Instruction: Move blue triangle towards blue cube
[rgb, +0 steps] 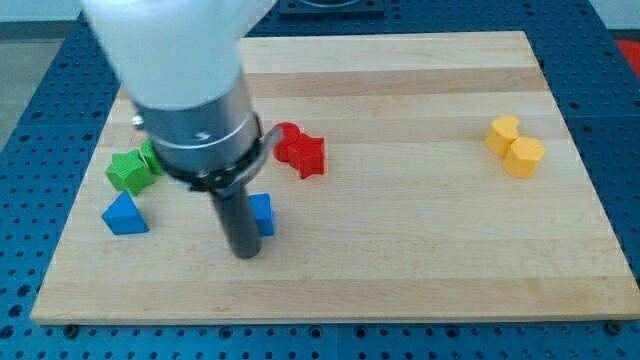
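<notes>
Nearest the view's bottom, my tip (245, 254) rested on the pale, smooth-grained wooden tabletop (400, 260); the tool was a plain dark matte rod with no jaws to open or close, and it gripped nothing. Just to the tip's right, partly hidden behind the rod, sat the blue cube (262, 214), touching or almost touching the rod. Well to the tip's left lay the blue triangle (125, 215), a smooth, solid-looking prism with its apex pointing toward the view's top and its broad base running left to right; it stood apart from the rod and the cube. Just beyond it sat a green star-shaped block (131, 170), with another green piece partly hidden behind the arm. Farther back, right of the metal collar, were red blocks (301, 151), the front one star-shaped. Far at the view's right, two yellow blocks, one heart-shaped and one hexagonal, sat touching
</notes>
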